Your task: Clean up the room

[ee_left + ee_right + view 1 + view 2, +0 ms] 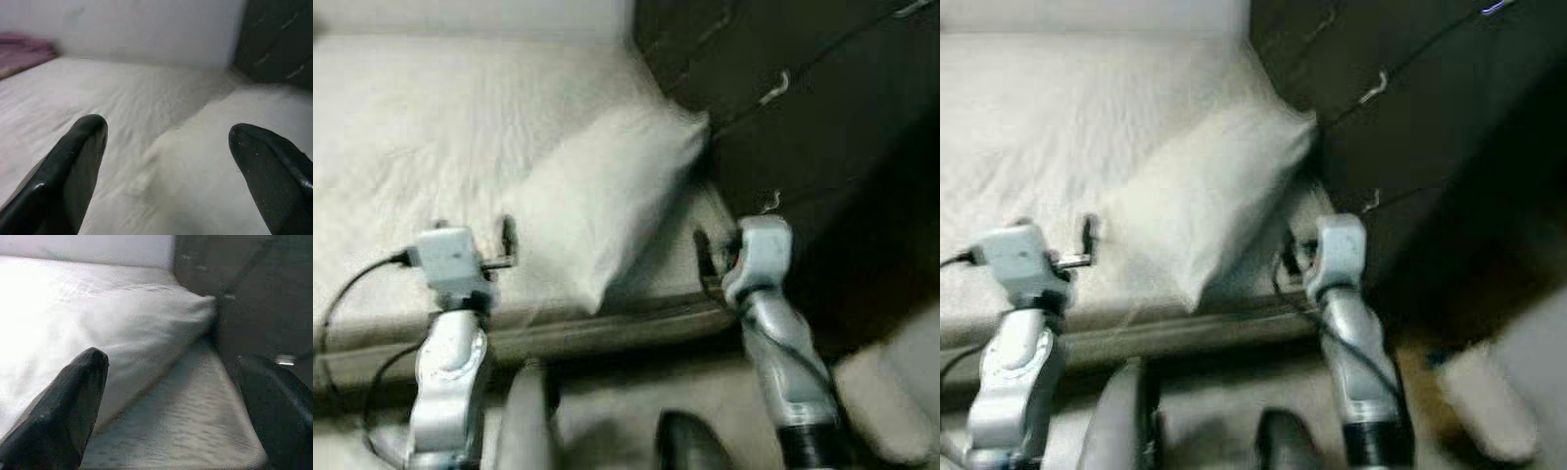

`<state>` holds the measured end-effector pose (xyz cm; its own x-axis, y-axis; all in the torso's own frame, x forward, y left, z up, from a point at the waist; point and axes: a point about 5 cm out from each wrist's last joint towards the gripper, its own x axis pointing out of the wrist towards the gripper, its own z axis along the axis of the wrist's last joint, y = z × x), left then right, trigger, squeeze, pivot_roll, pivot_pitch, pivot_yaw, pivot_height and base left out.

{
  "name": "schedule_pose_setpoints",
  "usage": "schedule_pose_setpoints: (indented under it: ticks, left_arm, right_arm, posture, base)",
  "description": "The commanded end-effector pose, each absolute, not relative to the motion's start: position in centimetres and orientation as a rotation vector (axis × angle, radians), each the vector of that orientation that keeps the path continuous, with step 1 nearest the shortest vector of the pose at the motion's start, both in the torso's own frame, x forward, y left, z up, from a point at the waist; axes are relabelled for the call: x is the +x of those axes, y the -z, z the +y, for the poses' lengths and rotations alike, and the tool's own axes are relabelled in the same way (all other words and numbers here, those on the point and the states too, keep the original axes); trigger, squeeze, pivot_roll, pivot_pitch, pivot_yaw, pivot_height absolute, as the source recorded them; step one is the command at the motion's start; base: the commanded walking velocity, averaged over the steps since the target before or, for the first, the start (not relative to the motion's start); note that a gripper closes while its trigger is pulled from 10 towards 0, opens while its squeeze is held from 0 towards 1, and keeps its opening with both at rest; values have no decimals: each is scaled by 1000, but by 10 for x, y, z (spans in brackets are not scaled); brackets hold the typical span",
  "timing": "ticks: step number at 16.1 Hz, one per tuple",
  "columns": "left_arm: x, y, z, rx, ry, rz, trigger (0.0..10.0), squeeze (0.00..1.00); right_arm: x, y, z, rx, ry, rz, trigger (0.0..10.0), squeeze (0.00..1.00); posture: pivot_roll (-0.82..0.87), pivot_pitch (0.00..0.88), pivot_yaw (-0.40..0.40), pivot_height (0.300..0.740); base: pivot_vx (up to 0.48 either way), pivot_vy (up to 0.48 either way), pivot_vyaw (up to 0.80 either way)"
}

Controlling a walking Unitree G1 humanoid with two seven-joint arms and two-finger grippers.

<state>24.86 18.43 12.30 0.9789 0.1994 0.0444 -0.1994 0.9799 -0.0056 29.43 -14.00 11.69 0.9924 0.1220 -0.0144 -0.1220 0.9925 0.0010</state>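
Both grippers, left gripper and right gripper, hover spread apart and empty over the bed's near edge, flanking a white pillow lying against the dark headboard.

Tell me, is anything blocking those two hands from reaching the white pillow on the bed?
Nothing visible does. The pillow lies on the bed right by the open left hand, with bare sheet between it and the open right hand.
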Motion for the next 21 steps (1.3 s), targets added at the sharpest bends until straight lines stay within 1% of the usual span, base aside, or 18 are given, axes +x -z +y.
schedule_pose_setpoints:
  ticks: [1,6,11,14,17,19,21]
  left_arm:
    - [251,-126,185,8,-208,-50,10000,0]
    - [252,-126,186,9,-212,-53,10000,0]
    - [255,-128,184,-3,-203,-62,10000,0]
    - [255,-129,184,-12,-192,-74,10000,0]
    - [256,-131,182,-21,-175,-88,10000,0]
    - [256,-131,182,-26,-168,-92,10000,0]
    - [257,-131,182,-29,-167,-93,10000,0]
  right_arm:
    - [292,-111,-139,-1,-130,39,10000,0]
    - [294,-111,-135,-7,-161,35,10000,0]
    - [295,-112,-132,5,-173,30,10000,0]
    - [296,-111,-132,0,-178,33,10000,0]
    - [296,-113,-128,-17,-210,18,10000,0]
    - [295,-114,-122,-39,-255,6,10000,0]
    - [295,-113,-121,-28,-260,12,10000,0]
  posture:
    - [56,67,-75,630]
    - [62,65,-82,625]
    - [60,66,-76,556]
    - [60,66,-76,556]
    - [58,66,-76,556]
    - [61,63,-79,556]
    - [62,60,-79,556]
  base:
    - [0,0,0]
    - [0,0,0]
    - [0,0,0]
    - [0,0,0]
    - [346,0,0]
    - [480,0,753]
    - [480,0,203]
